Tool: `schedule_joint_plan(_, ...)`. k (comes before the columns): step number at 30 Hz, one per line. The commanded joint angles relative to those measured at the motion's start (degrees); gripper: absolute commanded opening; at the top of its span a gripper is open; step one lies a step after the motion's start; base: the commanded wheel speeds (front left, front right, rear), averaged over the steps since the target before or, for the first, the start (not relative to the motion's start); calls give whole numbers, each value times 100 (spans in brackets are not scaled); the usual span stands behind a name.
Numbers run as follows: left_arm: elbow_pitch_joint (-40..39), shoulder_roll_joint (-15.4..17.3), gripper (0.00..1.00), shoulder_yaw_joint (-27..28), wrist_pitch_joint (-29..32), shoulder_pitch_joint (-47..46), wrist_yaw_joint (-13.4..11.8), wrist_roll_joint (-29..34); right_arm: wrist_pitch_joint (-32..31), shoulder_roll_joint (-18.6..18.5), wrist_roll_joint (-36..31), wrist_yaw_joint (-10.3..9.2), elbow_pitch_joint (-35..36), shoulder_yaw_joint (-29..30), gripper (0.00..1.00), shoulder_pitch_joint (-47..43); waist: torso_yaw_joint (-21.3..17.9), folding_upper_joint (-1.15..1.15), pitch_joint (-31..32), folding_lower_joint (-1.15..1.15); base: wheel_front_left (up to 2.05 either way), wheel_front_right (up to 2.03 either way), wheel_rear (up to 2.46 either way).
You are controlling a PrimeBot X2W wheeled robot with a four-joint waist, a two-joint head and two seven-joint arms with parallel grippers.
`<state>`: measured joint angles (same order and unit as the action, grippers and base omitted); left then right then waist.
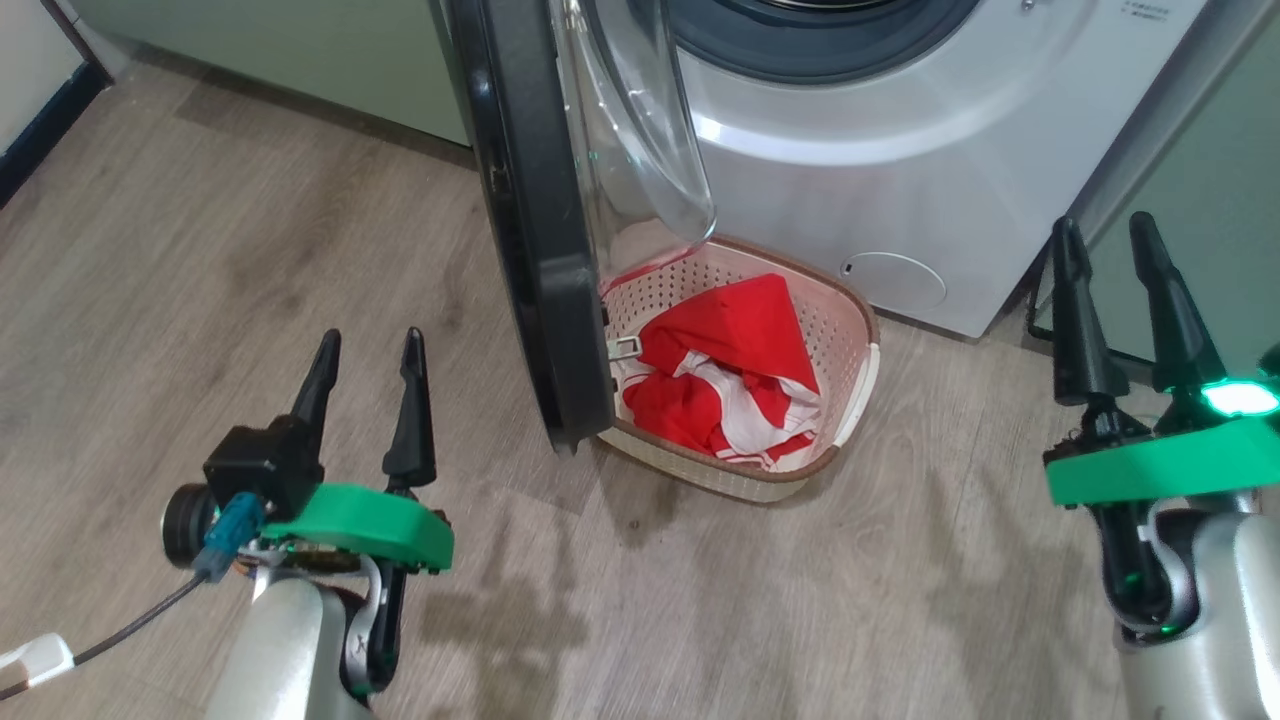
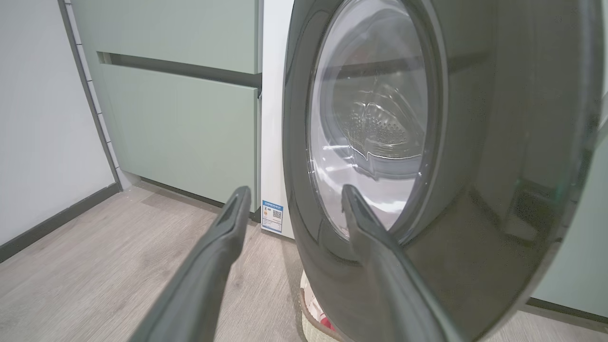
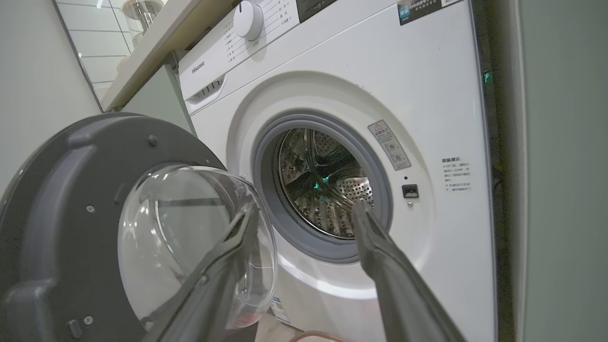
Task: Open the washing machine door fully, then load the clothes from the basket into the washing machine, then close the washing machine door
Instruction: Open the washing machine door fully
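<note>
The washing machine door [image 1: 535,230] stands swung out, edge-on to the head view, its glass bowl [image 1: 640,110] facing the white washing machine [image 1: 900,160]. The steel drum [image 3: 323,183] shows empty behind the grey seal. Beneath the door sits the cream basket [image 1: 850,330] holding the red and white clothes [image 1: 735,375]. My left gripper [image 1: 370,350] is open, left of the door, clear of it; in the left wrist view the left gripper [image 2: 294,197] faces the door's glossy outer rim [image 2: 498,142]. At the right, my right gripper [image 1: 1105,235] is open and empty, beside the machine.
Pale green cabinets [image 2: 190,109] stand left of the machine, and another green panel [image 1: 1200,200] lies to its right. A dark skirting board [image 1: 40,120] runs along the left wall. Wooden floor [image 1: 250,250] spreads in front of the cabinets and basket.
</note>
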<state>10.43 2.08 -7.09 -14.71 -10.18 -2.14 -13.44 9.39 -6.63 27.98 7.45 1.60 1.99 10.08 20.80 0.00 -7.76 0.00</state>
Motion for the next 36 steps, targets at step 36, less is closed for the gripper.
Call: schedule_joint_plan(36, 33, 80, 100, 140, -29, 52, 99, 192, 148, 374, -2210, 3, -1007, -99, 100, -183, 3, 0, 291, 0, 0, 0, 0)
